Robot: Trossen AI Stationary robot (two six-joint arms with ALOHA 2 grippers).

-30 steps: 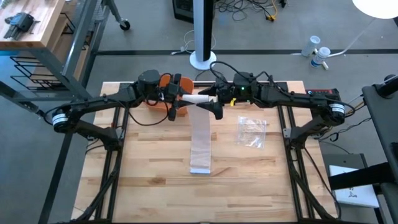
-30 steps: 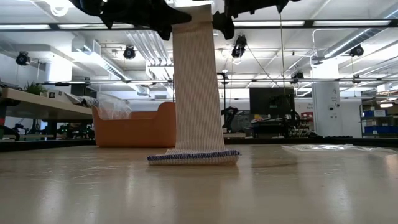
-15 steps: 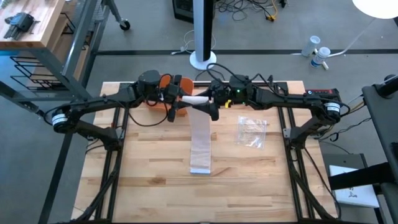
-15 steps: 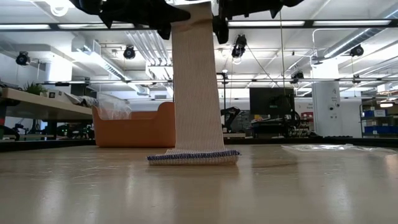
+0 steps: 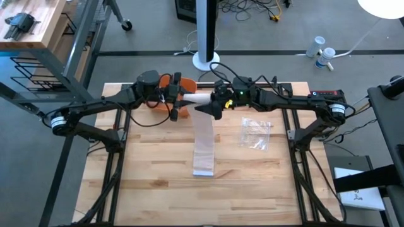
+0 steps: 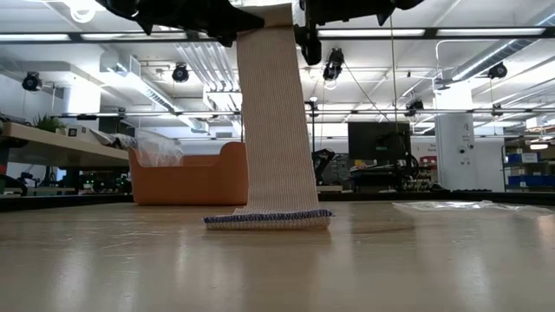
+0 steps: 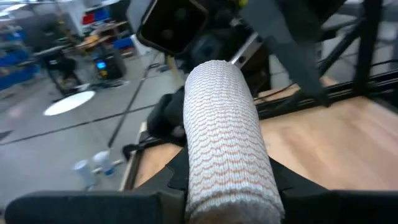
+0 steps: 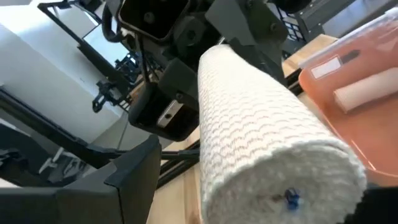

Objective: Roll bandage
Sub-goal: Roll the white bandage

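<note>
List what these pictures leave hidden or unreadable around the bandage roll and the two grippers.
- Left gripper fingers: in the high view the arm covers them; the low view's top edge cuts them off.
- Right gripper fingers: the same.
- Bandage roll: how much is wound; the wrist views show only its outside and one end.
- Orange bin contents: the right wrist view shows only part of them, a pale roll cut off by the picture's edge.

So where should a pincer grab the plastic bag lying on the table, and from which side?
Best from straight above, I think. The plastic bag lies flat and crinkled on the table, right of the bandage, so nothing sticks up at the sides. Pinching a raised wrinkle near its middle looks easiest. The right pincer is nearer, but both it and the left pincer are at the bandage roll.
</note>
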